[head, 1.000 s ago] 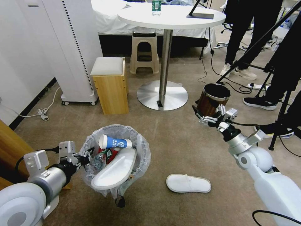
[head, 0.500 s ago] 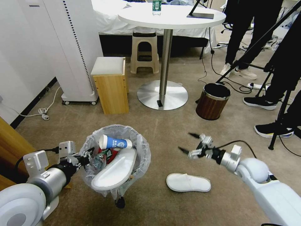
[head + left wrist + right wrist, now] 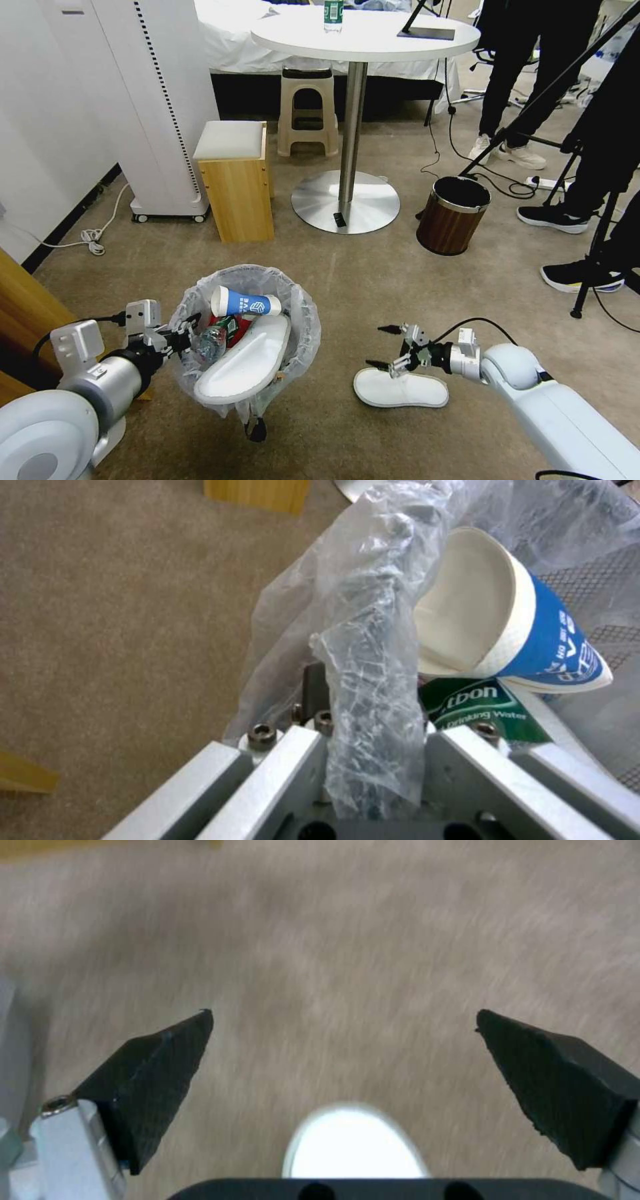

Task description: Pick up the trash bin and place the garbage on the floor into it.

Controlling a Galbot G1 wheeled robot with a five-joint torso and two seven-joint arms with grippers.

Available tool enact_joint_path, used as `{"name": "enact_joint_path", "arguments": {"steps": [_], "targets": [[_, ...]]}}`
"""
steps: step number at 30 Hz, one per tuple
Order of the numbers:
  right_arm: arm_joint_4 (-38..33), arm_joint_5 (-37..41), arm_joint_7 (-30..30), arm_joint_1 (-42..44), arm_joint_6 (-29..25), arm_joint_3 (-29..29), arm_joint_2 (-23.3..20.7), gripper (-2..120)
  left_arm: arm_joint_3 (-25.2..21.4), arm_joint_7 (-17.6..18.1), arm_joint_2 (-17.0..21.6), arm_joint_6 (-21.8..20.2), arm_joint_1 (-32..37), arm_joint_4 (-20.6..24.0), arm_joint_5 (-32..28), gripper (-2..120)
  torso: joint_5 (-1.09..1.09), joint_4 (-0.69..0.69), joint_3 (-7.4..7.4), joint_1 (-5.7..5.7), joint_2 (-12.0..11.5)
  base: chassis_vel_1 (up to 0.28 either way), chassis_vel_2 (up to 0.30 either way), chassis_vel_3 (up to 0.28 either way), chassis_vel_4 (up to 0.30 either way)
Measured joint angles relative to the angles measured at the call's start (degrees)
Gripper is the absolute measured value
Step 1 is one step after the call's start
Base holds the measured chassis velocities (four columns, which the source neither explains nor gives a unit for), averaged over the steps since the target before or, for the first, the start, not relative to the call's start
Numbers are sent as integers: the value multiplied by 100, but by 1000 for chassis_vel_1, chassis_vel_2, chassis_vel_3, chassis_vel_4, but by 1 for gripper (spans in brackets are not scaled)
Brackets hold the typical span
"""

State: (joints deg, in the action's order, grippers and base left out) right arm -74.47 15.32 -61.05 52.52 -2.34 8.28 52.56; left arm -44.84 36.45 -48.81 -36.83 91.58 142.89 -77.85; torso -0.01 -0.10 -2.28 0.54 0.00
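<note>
The trash bin, lined with a crinkly bag, hangs just above the floor at the near left. My left gripper is shut on its rim; the bag-wrapped rim runs between the fingers. Inside lie a blue paper cup, a white slipper and a clear bottle with a green label. A second white slipper lies on the carpet. My right gripper hovers open just over its toe end, fingers spread wide.
A wood-grain bin with chrome rim stands at right of the round table's metal base. A wooden box stool and a white cabinet are at left. Tripod legs, cables and people's shoes crowd the right.
My right arm has swung down and inward from beside the wood-grain bin to just above the slipper on the floor, still open. The left arm and bin have not moved.
</note>
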Motion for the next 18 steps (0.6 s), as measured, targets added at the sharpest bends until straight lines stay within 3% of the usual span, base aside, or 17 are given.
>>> {"name": "enact_joint_path", "arguments": {"steps": [9,18], "targets": [[855,-696,-349,-208,-73,67,201,100,-21,-5,23,2,42,5,27,0,1,0,0,0,0,0,0,0,0],[1267,-1019,-682,-297,-124,260,233,100,-19,-18,13,5,59,6,54,0,1,-1,0,0,0,0,0,0,0]]}}
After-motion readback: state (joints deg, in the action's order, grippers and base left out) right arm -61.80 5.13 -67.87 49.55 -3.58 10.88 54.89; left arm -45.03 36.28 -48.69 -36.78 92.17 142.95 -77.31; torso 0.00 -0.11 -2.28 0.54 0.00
